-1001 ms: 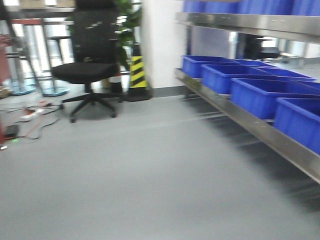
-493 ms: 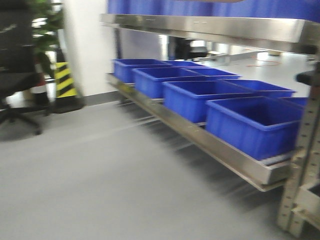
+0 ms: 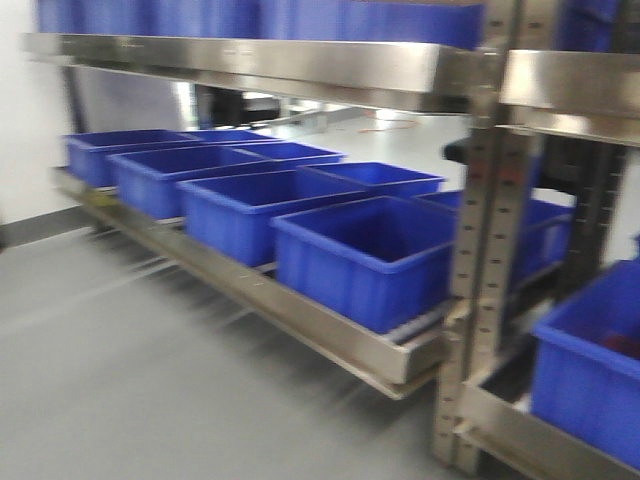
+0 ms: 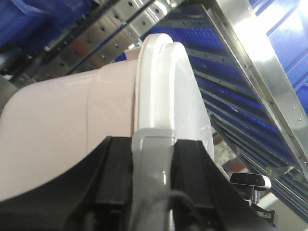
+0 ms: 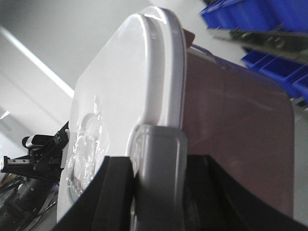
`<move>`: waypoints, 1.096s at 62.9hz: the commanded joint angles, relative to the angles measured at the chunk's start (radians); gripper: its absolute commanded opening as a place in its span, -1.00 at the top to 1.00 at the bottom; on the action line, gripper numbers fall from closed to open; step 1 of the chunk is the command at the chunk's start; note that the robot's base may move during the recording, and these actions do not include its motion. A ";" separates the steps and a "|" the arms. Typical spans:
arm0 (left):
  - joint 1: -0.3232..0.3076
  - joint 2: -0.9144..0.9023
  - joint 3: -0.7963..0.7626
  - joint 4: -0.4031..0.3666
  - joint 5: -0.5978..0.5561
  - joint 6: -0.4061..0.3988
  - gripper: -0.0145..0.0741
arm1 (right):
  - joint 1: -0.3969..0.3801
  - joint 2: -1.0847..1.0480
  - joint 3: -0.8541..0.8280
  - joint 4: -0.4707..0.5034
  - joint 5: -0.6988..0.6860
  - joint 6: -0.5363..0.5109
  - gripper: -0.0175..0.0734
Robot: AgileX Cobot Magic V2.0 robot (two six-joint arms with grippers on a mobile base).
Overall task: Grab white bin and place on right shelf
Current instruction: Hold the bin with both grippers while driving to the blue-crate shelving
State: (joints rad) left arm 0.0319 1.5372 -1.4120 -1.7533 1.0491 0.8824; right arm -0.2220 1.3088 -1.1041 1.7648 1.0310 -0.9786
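Observation:
The white bin [image 4: 57, 125] fills both wrist views, pale pinkish with a glossy white lid [image 4: 168, 82]. In the left wrist view my left gripper [image 4: 151, 144] is shut on the bin's grey end latch at the lid's rim. My right gripper [image 5: 156, 144] is shut the same way on the grey latch at the bin's [image 5: 236, 110] other end. The front view does not show the bin or either gripper. The right shelf [image 3: 570, 85] is the steel rack at that view's right edge, behind a perforated upright [image 3: 485, 250].
The left rack's low shelf [image 3: 300, 315] carries several blue bins [image 3: 365, 255], and its upper rail [image 3: 250, 60] carries more. Another blue bin [image 3: 590, 375] sits low in the right rack. Grey floor [image 3: 120, 380] spreads in front. Rack rails and blue bins run close past both wrist views.
The front view has swung right. The office chair and striped cone have left the picture, and the racks with blue bins and the perforated upright have come in much closer.

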 commanded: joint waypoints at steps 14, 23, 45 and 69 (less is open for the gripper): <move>-0.050 -0.049 -0.036 -0.017 0.254 0.010 0.96 | 0.033 -0.044 -0.040 0.060 0.230 -0.028 0.19; -0.050 -0.049 -0.036 -0.017 0.252 0.010 0.96 | 0.033 -0.044 -0.040 0.060 0.230 -0.028 0.19; -0.050 -0.049 -0.036 -0.017 0.252 0.010 0.96 | 0.033 -0.044 -0.040 0.060 0.230 -0.028 0.19; -0.050 -0.049 -0.036 -0.017 0.252 0.010 0.96 | 0.033 -0.044 -0.040 0.060 0.230 -0.028 0.19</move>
State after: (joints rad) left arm 0.0319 1.5372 -1.4120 -1.7533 1.0491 0.8824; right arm -0.2220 1.3088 -1.1041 1.7648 1.0310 -0.9786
